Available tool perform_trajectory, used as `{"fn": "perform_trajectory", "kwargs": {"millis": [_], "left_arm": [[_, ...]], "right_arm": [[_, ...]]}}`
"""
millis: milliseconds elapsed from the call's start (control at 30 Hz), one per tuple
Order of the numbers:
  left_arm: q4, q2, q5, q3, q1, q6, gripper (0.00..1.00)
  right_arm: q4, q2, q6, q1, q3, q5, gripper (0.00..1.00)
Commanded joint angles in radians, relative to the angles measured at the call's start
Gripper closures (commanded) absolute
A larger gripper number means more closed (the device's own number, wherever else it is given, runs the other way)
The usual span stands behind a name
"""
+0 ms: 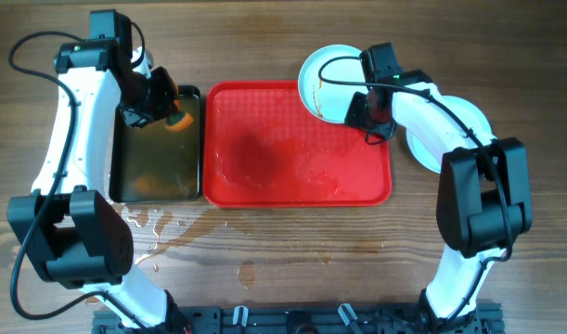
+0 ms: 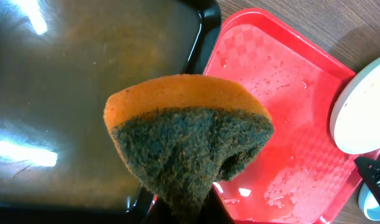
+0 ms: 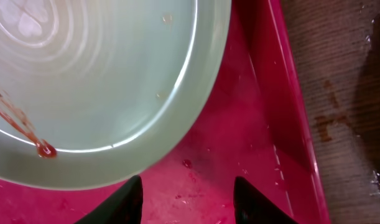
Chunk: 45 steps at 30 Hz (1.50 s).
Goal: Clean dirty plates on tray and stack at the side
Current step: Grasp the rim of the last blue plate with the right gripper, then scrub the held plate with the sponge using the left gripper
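The red tray [image 1: 264, 158] lies mid-table, wet and with no plate flat on its floor. One plate [image 1: 328, 76] with an orange-brown streak lies over the tray's far right corner, partly past the rim; it fills the upper left of the right wrist view [image 3: 96, 81]. My right gripper [image 1: 374, 122] is open and empty just above the tray floor [image 3: 252, 149], its fingers [image 3: 186, 202] beside the plate's edge. More pale plates [image 1: 422, 148] lie right of the tray under my right arm. My left gripper [image 1: 158, 104] is shut on an orange sponge with a dark green pad [image 2: 190, 137].
A black tray of brownish water [image 1: 153, 162] stands left of the red tray, touching it; the sponge hangs over it [image 2: 84, 93]. Water is spilled on the wooden table [image 1: 162, 227] in front of both trays.
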Motion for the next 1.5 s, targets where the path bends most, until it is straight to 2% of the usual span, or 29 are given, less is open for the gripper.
{"fn": "perform_trajectory", "kwargs": {"millis": [0,100,200,333,367,433,700,867,967,1067,1167,1200,1267,1400,1467], "left_arm": [[0.003,0.001,-0.009,0.0,0.001,-0.005,0.96],[-0.002,0.001,-0.009,0.0,0.001,-0.005,0.96],[-0.004,0.001,-0.009,0.0,0.001,-0.005,0.96],[-0.004,0.001,-0.009,0.0,0.001,-0.005,0.96],[-0.004,0.001,-0.009,0.0,0.001,-0.005,0.96],[-0.004,0.001,-0.009,0.0,0.001,-0.005,0.96],[-0.005,0.001,-0.009,0.0,0.001,-0.005,0.96],[-0.008,0.001,-0.01,0.0,0.001,-0.005,0.96],[-0.008,0.001,-0.01,0.0,0.001,-0.005,0.96],[-0.008,0.001,-0.01,0.0,0.001,-0.005,0.96],[-0.008,0.001,-0.01,0.0,0.001,-0.005,0.96],[-0.008,0.001,-0.01,0.0,0.001,-0.005,0.96],[-0.008,0.001,-0.01,0.0,0.001,-0.005,0.96],[0.0,0.001,-0.009,0.0,0.001,-0.006,0.96],[0.0,0.002,-0.009,0.0,0.001,-0.006,0.96]], "right_arm": [[-0.027,0.021,-0.072,0.004,0.024,0.0,0.53],[-0.05,0.029,-0.083,0.004,0.021,-0.011,0.53],[0.03,0.029,-0.088,0.001,0.021,-0.122,0.52],[0.178,0.029,0.096,0.002,0.012,-0.099,0.53],[0.192,0.03,0.164,0.004,-0.003,-0.043,0.53],[0.178,0.045,0.195,0.004,-0.011,-0.026,0.54],[0.102,0.093,0.161,0.032,-0.012,-0.126,0.6],[-0.04,0.093,0.041,0.167,-0.012,-0.243,0.63],[-0.081,0.092,0.034,0.241,-0.012,-0.275,0.64],[-0.084,0.086,0.033,0.277,-0.01,-0.331,0.76],[-0.114,0.032,-0.014,0.276,0.028,-0.348,0.79],[-0.116,-0.007,-0.061,0.263,0.055,-0.332,0.77],[-0.109,-0.065,-0.134,0.188,0.094,-0.244,0.67],[-0.067,-0.058,-0.359,0.045,0.074,-0.162,0.49],[-0.048,-0.022,-0.44,0.018,0.072,-0.161,0.46]]}}
